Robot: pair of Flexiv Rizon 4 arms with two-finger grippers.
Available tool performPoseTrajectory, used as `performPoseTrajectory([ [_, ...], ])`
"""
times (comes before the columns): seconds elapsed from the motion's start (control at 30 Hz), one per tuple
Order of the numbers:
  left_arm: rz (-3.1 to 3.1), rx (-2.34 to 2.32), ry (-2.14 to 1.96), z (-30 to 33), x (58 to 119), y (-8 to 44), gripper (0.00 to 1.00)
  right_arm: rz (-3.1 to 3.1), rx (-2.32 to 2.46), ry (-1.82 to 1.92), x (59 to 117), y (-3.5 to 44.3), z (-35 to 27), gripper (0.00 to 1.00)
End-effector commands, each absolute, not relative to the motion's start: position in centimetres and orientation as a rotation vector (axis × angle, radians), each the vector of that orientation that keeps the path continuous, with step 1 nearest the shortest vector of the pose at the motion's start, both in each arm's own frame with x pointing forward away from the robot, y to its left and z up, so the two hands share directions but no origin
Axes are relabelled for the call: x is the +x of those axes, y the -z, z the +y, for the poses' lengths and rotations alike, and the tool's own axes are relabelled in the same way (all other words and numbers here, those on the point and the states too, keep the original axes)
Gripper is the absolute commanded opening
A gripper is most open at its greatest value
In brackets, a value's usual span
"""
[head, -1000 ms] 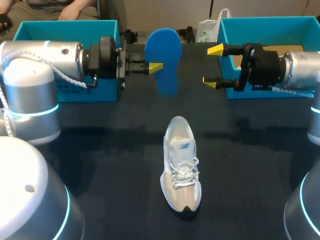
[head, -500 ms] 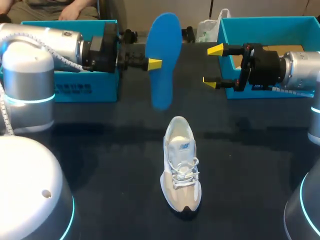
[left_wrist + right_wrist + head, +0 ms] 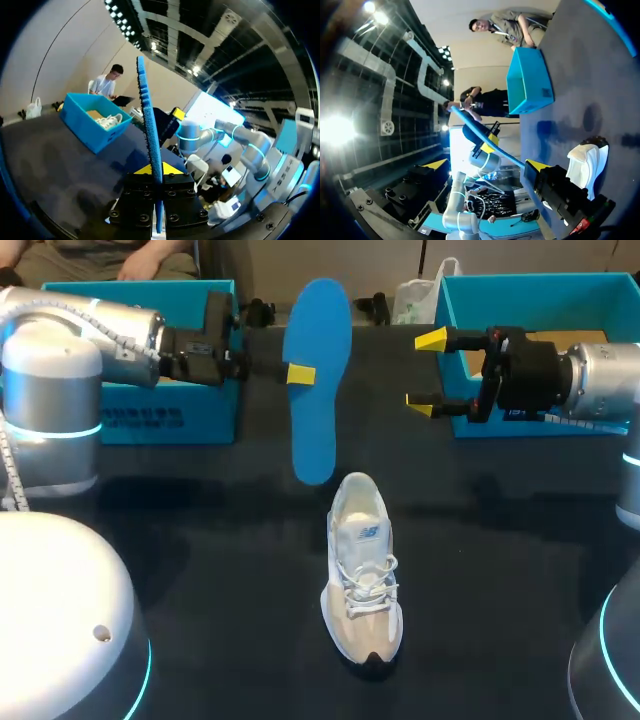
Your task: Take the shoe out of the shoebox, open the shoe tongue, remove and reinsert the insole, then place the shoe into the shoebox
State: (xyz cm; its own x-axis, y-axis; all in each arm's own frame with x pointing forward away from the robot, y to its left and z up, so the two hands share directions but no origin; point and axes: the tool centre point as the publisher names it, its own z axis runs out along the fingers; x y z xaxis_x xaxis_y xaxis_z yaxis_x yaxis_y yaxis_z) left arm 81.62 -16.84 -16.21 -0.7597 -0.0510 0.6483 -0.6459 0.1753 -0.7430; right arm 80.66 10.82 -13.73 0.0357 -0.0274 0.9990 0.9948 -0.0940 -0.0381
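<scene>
Beside the left box (image 3: 150, 415), my left pincer (image 3: 298, 373) is clenched on the blue insole (image 3: 317, 440) and holds it on end in the air. The shoe (image 3: 362, 580) stands on the table in the middle, outside both boxes, its heel near the insole's lower end. My right pincer (image 3: 428, 372) hangs released and grasps nothing, in front of the right box (image 3: 520, 300). I judge the shoe and the insole both out; reinserting the insole and boxing the shoe remain.

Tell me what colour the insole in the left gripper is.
The insole is plain blue, best seen in the head view, clamped in the left gripper.
</scene>
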Motion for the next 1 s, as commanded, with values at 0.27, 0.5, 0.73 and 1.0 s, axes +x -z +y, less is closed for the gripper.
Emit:
performPoseTrajectory([
  [0.27,-1.434,1.139,-1.262,-18.6,82.8,18.5,0.00,-1.116,-1.278,1.263,80.6,13.8,10.9,1.00],
  [0.5,-1.323,1.205,-1.196,-19.2,82.3,19.0,0.00,-1.116,-1.278,1.263,80.6,13.8,10.9,1.00],
  [0.73,-1.289,1.244,-1.196,-19.5,81.9,19.2,0.00,-1.298,-1.402,1.155,80.5,12.9,10.0,1.00],
  [1.0,-1.286,1.247,-1.195,-19.9,81.7,19.3,0.00,-1.522,-1.603,0.969,80.0,10.6,9.9,1.00],
])
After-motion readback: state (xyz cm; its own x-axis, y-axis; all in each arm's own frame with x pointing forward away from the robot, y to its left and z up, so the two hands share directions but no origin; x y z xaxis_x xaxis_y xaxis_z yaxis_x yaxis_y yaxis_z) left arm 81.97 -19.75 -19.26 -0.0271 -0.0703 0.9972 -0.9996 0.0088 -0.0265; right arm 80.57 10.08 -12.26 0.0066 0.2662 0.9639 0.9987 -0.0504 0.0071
